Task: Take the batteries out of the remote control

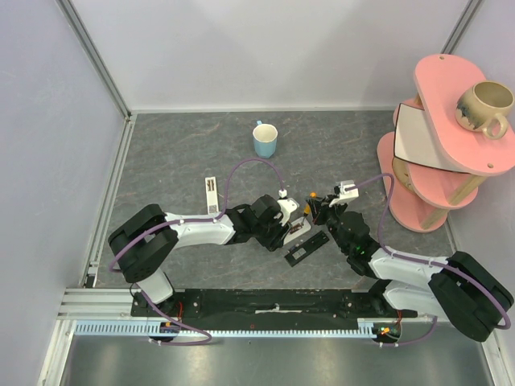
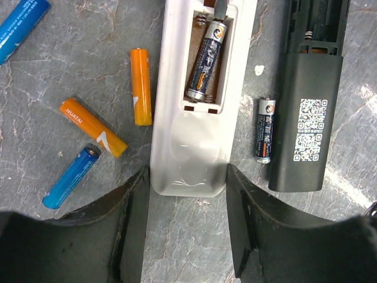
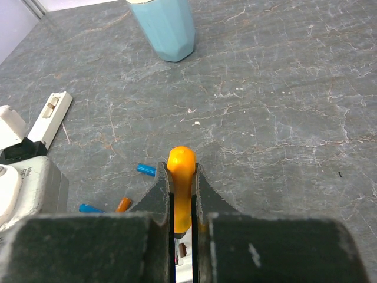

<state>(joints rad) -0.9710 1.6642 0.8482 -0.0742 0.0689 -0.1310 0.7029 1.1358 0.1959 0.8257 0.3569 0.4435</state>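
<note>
A white remote (image 2: 194,147) lies face down with its battery bay open; one dark cell (image 2: 206,59) sits inside. My left gripper (image 2: 187,180) is shut on the remote's near end. Loose beside it lie two orange batteries (image 2: 141,86) (image 2: 93,127), two blue ones (image 2: 71,177) (image 2: 20,26) and a dark cell (image 2: 265,130). A black remote (image 2: 306,118) lies open to the right. My right gripper (image 3: 181,171) is shut on an orange-handled tool (image 3: 180,177); its dark tip (image 2: 219,9) is at the bay's far end. From above, both grippers (image 1: 291,221) (image 1: 322,211) meet at mid-table.
A light blue cup (image 1: 265,140) stands farther back. A slim white piece (image 1: 211,195) lies to the left. A pink tiered shelf (image 1: 451,145) with a beige mug (image 1: 485,107) on top stands at the right. Walls enclose the table.
</note>
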